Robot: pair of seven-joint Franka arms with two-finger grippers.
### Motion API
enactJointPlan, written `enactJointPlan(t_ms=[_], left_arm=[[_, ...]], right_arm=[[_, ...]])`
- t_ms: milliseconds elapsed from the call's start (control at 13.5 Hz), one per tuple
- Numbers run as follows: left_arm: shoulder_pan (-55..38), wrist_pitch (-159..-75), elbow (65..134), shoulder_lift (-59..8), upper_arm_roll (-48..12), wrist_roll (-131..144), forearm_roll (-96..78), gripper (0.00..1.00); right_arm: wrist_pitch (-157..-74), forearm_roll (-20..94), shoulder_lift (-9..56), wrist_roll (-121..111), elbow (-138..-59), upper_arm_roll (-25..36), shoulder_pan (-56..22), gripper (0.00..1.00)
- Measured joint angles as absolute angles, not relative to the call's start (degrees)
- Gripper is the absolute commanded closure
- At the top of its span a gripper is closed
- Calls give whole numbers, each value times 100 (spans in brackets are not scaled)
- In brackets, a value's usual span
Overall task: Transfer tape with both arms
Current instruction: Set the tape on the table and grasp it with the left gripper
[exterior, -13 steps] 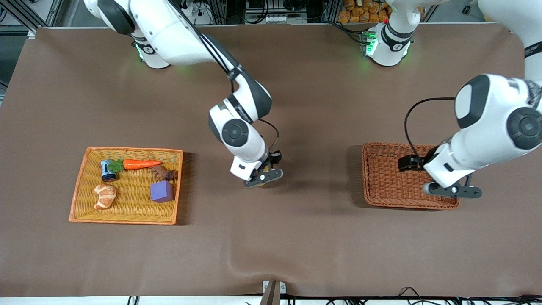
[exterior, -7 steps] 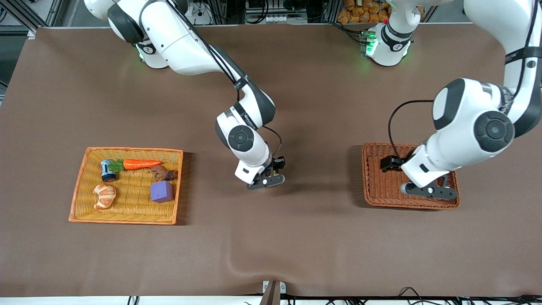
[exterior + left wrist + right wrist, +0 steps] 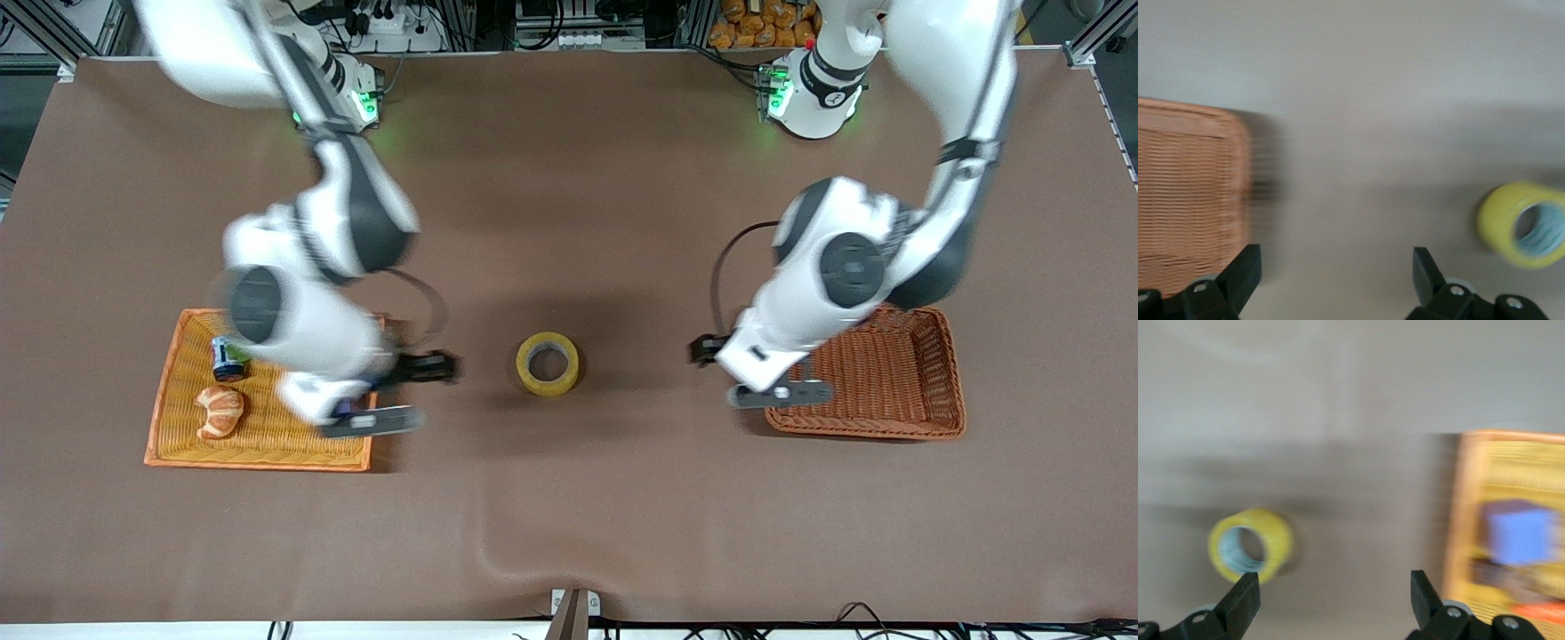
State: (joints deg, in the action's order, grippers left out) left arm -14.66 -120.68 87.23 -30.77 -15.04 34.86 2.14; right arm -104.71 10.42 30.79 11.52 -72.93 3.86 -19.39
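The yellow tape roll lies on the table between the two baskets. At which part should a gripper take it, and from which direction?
Judging by its pose, the tape lies flat with its core hole facing up, so the ring wall is the best hold: come straight down, one finger in the hole, one outside. The open left gripper hangs nearby.

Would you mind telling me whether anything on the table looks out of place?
Only the translucent yellow ring-shaped roll of tape: it lies flat on the bare brown cloth between the orange wicker tray and the brown wicker basket, in neither. Nothing looks spilled or damaged.
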Motion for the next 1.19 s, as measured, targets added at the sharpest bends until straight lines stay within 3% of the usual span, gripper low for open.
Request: enactJointPlan(t_ms=[372,669,966,1041,1189], left_arm=[[-2623,-13034,7979,-4276,-1129,4906,214,0],[-3297,-14005,7908,-4813,-741,5463,214,0],[-3725,-14113,7849,-4997,-559,5518,214,0],[-3781,-14112,7849,-5019,-551,5518,214,8],[-3905,-14111,7850,-5087,-501,5515,321,49]], right_arm=[[-9488,294,1978,949,-7501,399,-976,0],[-8798,220,1348,244,-7543,402,-394,0],[-8253,195,955,-164,-7590,404,24,0],[-8246,158,927,-170,-7605,404,75,0],[-8246,116,873,-176,-7620,403,183,0]])
